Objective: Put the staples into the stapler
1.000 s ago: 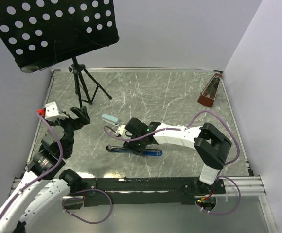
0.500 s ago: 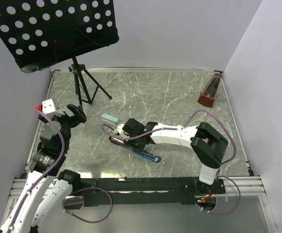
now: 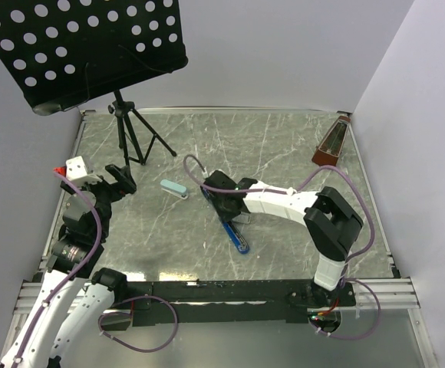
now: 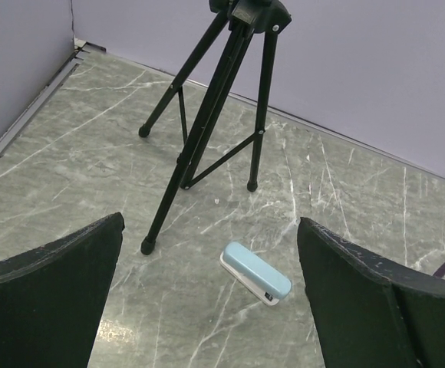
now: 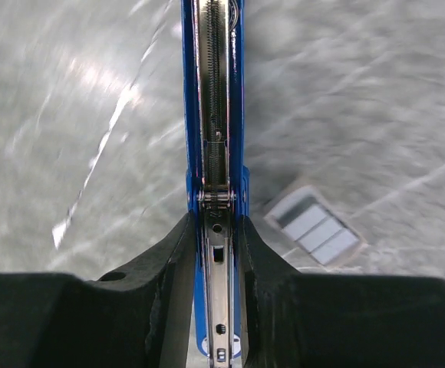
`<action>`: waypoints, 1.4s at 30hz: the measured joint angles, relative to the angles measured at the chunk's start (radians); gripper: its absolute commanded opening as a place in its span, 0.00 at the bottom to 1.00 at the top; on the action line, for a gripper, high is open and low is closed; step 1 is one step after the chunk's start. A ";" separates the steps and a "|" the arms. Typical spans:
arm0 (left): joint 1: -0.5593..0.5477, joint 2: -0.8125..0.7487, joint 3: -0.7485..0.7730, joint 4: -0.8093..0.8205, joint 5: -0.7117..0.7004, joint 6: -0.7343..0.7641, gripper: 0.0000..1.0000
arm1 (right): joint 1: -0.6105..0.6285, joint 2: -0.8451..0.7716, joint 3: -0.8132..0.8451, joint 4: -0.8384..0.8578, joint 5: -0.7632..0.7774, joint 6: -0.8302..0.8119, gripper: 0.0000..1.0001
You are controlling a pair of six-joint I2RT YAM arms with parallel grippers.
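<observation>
My right gripper [image 5: 217, 230] is shut on the dark blue stapler [image 5: 213, 115], one finger on each long side. The stapler faces the right wrist camera with its spring and bare metal channel showing. From above, the stapler [image 3: 236, 234] lies mid-table, running from the right gripper [image 3: 221, 201] toward the near edge. Just right of it, on the table, is a small whitish tray of silvery-grey staples [image 5: 314, 228]. My left gripper [image 3: 121, 178] hangs open at the left side, well away from both. Between its wide-spread fingers [image 4: 54, 291] I see a black tripod's legs and a small light-blue stapler.
A music stand's black tripod [image 3: 134, 138] stands back left, with its perforated desk [image 3: 77, 46] overhead. A small light-blue stapler [image 4: 257, 274] lies on the table between the arms [image 3: 174, 188]. A brown metronome [image 3: 331, 146] sits at the back right. Walls close in three sides.
My right gripper has closed on the stapler and swung it round, from lying crosswise to pointing at the near edge. The left arm drew back left a second ago, then stayed still.
</observation>
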 measured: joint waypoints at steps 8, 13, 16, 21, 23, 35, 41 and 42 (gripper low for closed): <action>0.007 0.000 0.000 0.000 0.007 -0.002 1.00 | -0.007 0.127 0.191 -0.029 0.035 0.174 0.00; 0.010 -0.001 0.000 0.000 0.013 -0.011 1.00 | -0.006 0.208 0.269 -0.057 0.069 0.246 0.02; 0.011 -0.004 0.000 -0.001 0.016 -0.016 0.99 | -0.006 0.229 0.285 -0.072 0.086 0.264 0.16; 0.013 -0.006 0.000 -0.001 0.023 -0.017 0.99 | -0.006 0.230 0.287 -0.077 0.090 0.274 0.53; 0.013 -0.006 0.000 -0.001 0.025 -0.017 1.00 | -0.006 0.226 0.287 -0.074 0.087 0.269 0.59; 0.014 -0.005 0.000 -0.002 0.034 -0.017 0.99 | -0.018 -0.055 0.122 -0.023 0.077 0.204 0.54; 0.014 -0.004 0.000 -0.002 0.048 -0.017 0.99 | -0.060 -0.208 -0.055 -0.010 0.032 0.179 0.46; 0.014 -0.002 0.000 -0.002 0.050 -0.017 1.00 | -0.061 -0.216 -0.077 -0.011 0.018 0.172 0.45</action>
